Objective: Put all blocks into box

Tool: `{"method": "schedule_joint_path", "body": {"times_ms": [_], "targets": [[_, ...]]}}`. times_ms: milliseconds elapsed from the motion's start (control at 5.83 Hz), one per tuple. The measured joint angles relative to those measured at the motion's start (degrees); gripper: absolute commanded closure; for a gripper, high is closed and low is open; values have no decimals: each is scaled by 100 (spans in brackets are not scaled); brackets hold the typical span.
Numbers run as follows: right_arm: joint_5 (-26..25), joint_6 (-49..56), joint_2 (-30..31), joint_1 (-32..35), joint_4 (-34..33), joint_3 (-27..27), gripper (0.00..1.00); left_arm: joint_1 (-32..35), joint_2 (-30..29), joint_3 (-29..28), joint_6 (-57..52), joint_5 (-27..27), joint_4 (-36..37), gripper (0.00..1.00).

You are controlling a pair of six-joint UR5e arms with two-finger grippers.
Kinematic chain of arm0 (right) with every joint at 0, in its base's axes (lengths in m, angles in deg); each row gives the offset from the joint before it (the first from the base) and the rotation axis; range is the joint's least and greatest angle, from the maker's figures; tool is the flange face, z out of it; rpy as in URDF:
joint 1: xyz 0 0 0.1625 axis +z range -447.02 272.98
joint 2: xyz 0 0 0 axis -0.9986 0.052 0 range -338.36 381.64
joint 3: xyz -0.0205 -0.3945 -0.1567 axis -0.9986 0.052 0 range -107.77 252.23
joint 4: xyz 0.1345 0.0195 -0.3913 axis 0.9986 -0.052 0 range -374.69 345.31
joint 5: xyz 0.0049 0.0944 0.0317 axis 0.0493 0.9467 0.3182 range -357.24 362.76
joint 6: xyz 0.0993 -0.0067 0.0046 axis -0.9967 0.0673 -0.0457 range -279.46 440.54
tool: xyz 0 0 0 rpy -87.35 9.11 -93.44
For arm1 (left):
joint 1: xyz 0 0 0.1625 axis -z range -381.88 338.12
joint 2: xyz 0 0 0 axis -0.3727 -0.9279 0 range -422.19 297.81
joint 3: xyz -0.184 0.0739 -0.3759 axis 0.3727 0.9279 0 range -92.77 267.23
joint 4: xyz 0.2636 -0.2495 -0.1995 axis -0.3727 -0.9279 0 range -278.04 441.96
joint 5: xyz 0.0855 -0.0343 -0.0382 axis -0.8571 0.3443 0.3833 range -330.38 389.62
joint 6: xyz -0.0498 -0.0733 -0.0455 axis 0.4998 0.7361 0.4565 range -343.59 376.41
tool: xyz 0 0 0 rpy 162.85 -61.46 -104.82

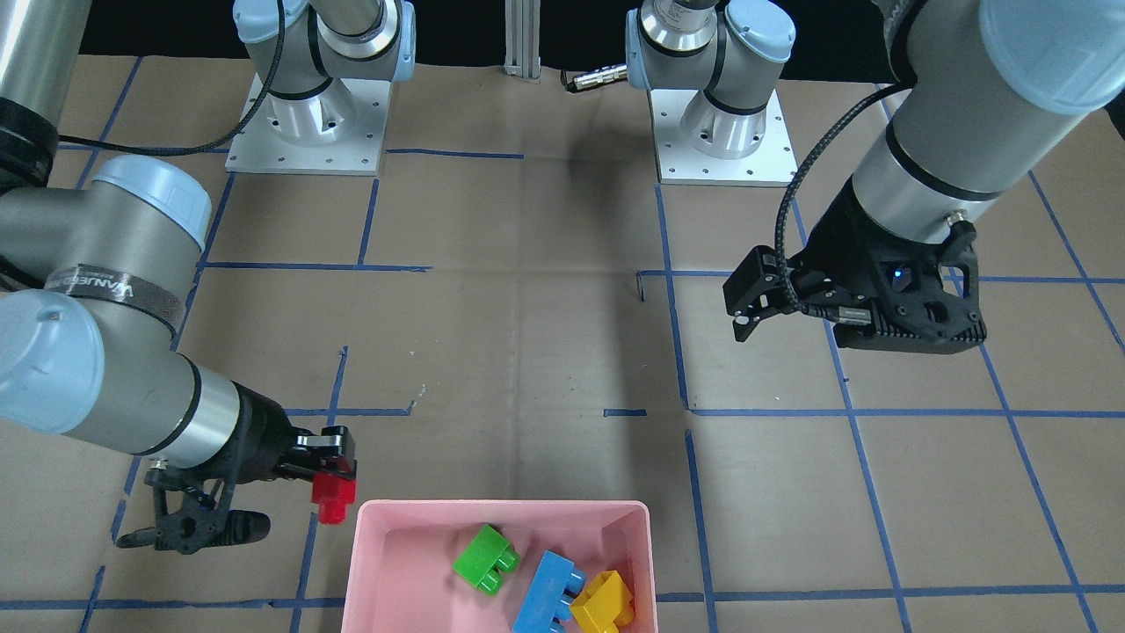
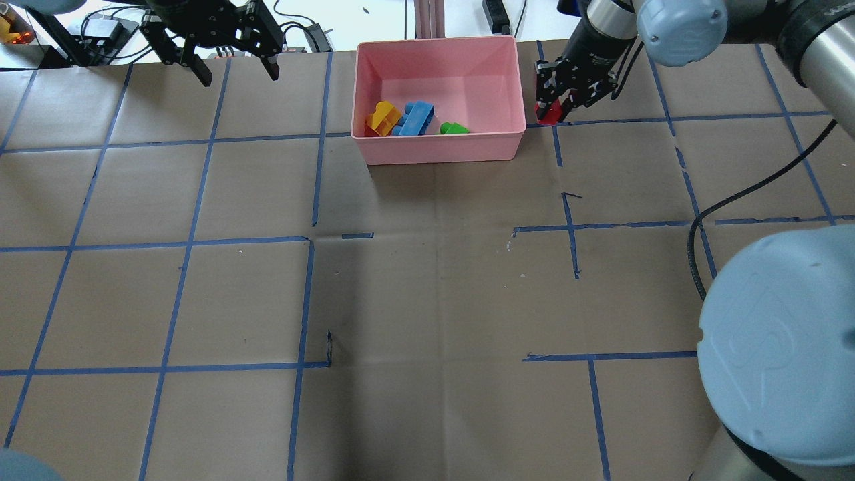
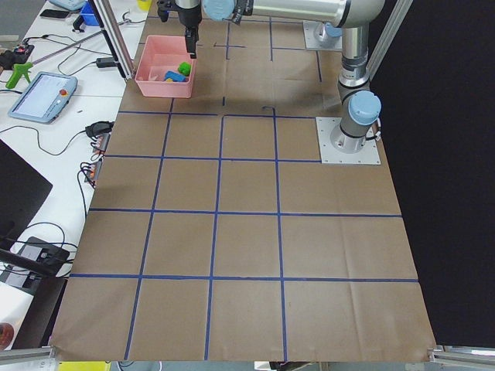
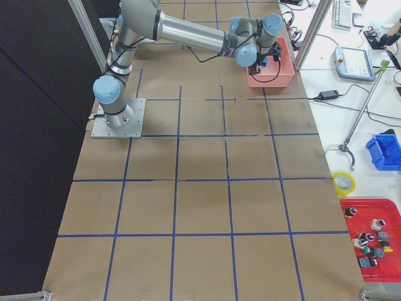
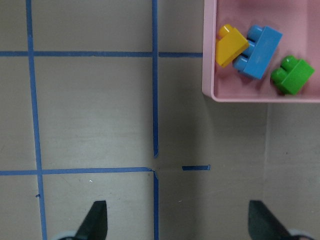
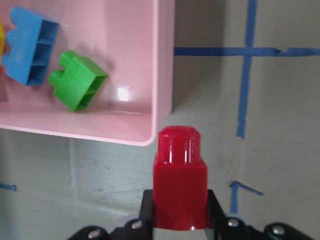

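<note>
Brick (image 6: 179, 185), red, just outside box (image 6: 164, 75) rim

I read the box (image 2: 441, 148) at the desk's (image 2: 427, 300) far edge, between the two arms. Inside, by the wall nearest the robot, a row runs from its left: one short brick (image 2: 383, 118), the long brick (image 2: 415, 118), the other short brick (image 2: 454, 127). The fourth brick (image 6: 180, 185) sits in the right gripper's (image 2: 553, 107) jaws, just outside the box's right wall.

I see the red brick (image 6: 179, 185) as glossy plastic, the pink box (image 6: 162, 60) as smooth plastic with a sheen. The table (image 2: 434, 300) wears matt brown paper.
</note>
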Motion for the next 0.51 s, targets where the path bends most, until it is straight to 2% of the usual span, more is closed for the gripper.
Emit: {"method": "schedule_joint_path", "body": {"times_ms": [172, 515], "targets": [[469, -509, -194, 167, -529, 31, 95, 0, 277, 299, -95, -3, 63, 1], [782, -816, -507, 313, -1126, 231, 93, 18, 704, 837, -123, -239, 192, 1]]}}
